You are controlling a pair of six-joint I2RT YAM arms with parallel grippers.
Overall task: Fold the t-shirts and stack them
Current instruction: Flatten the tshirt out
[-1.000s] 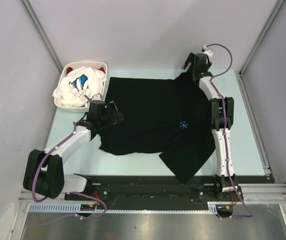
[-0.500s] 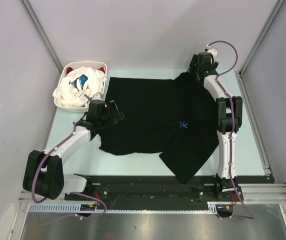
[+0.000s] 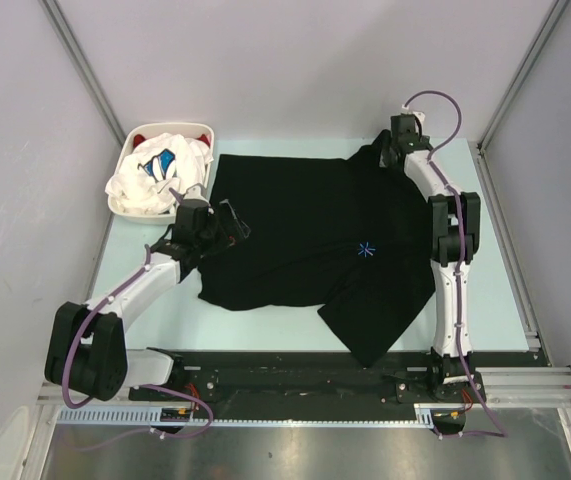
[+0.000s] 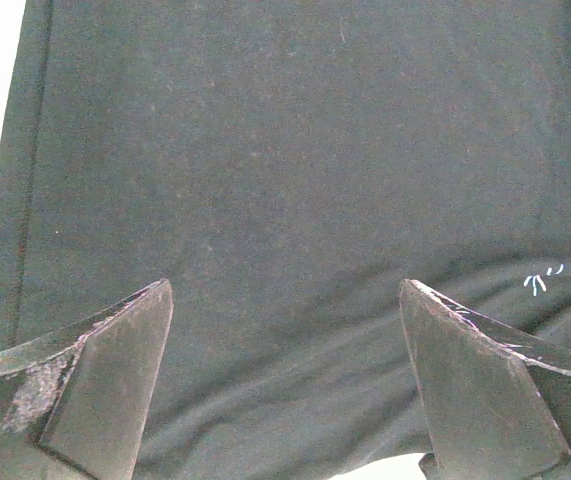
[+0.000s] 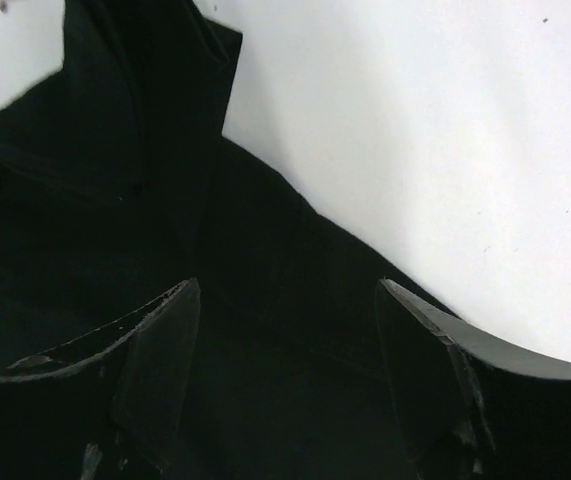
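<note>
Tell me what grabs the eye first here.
A large black t-shirt lies spread across the middle of the table, a tiny blue starburst on it. The left end effector sits open at its left edge, the right end effector at its far right corner. A white basket holding more t-shirts stands at the far left.

The black t-shirt (image 3: pixel 305 235) is matt, soft cloth; the pale table (image 3: pixel 485 290) looks smooth and matt; the basket (image 3: pixel 133 213) is perhaps white plastic.
</note>
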